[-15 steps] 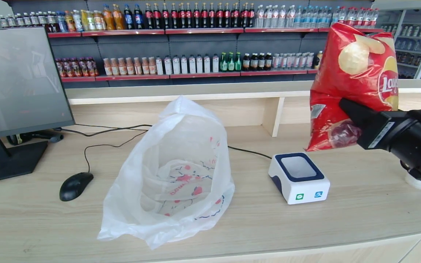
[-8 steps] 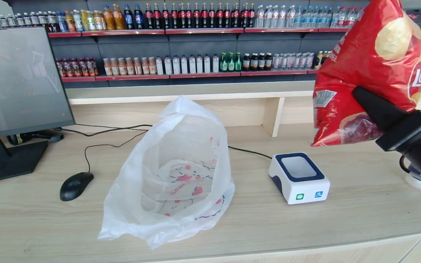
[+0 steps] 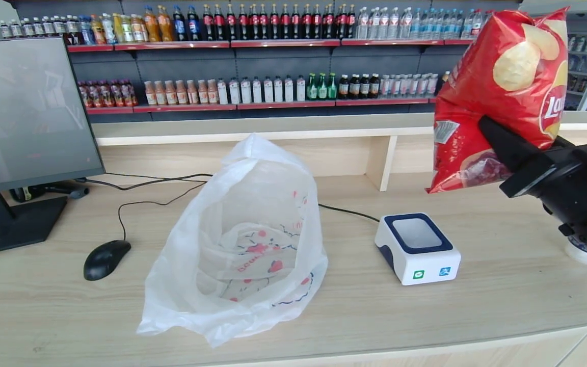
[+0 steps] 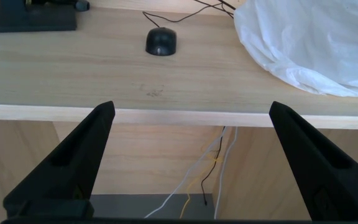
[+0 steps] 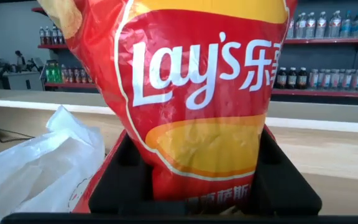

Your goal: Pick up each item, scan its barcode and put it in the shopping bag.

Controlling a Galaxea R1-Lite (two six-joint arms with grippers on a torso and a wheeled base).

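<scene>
A red chips bag point(image 3: 502, 86) hangs in the air at the right, above and behind the white barcode scanner point(image 3: 417, 248). My right gripper point(image 3: 495, 148) is shut on the bag's lower part, its black fingers point(image 5: 120, 180) on either side of the chips bag point(image 5: 204, 93). A white printed patch shows on the bag's left edge. The open translucent shopping bag point(image 3: 242, 244) stands on the counter left of the scanner, with nothing visible inside. My left gripper point(image 4: 191, 155) is open and holds nothing, low in front of the counter's front edge.
A black mouse point(image 3: 106, 259) lies left of the shopping bag, and a monitor point(image 3: 23, 117) stands at the far left. Cables run along the back of the counter. A small white object point(image 3: 579, 253) sits behind my right arm. Drink shelves line the back wall.
My right gripper has lifted the chips bag higher; the bag tilted to the right, then swung back a little. The shopping bag, the scanner and the mouse have not moved.
</scene>
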